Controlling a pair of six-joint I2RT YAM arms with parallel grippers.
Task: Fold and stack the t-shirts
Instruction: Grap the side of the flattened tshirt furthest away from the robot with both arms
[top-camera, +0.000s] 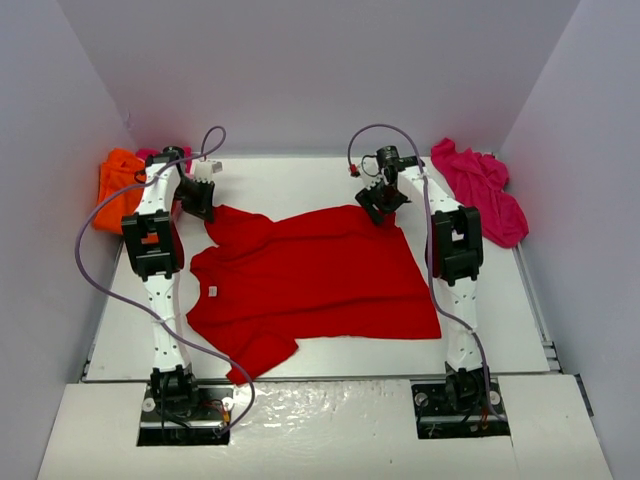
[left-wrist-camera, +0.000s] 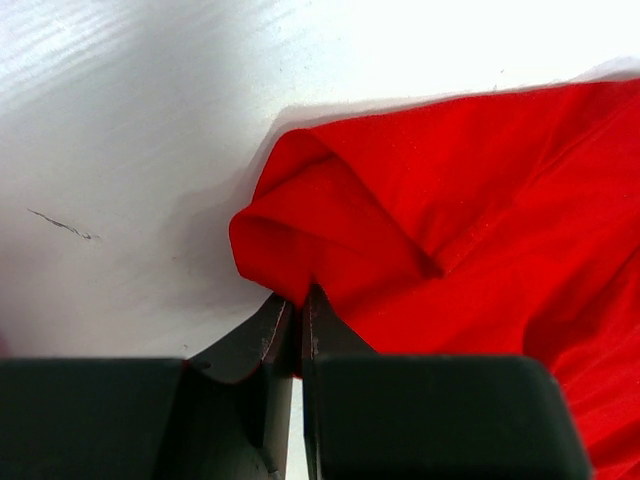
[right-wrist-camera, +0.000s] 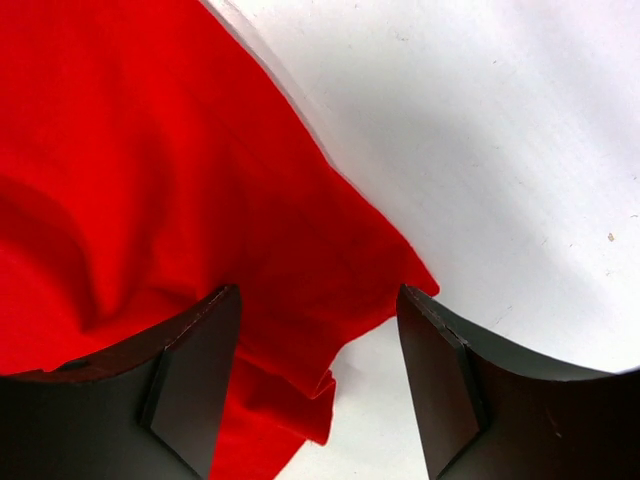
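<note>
A red t-shirt (top-camera: 310, 280) lies spread across the middle of the table. My left gripper (top-camera: 198, 203) is at its far left corner and is shut on a fold of the sleeve (left-wrist-camera: 300, 250). My right gripper (top-camera: 380, 208) is at the shirt's far right corner, open, its fingers (right-wrist-camera: 190, 370) astride the cloth corner (right-wrist-camera: 390, 280). An orange t-shirt (top-camera: 115, 185) is bunched at the far left. A magenta t-shirt (top-camera: 480, 190) lies crumpled at the far right. A bit of pink cloth (top-camera: 150, 154) shows behind the orange one.
Grey walls enclose the table on three sides. The table's right rail (top-camera: 535, 300) runs along the edge. Purple cables (top-camera: 100, 290) loop beside both arms.
</note>
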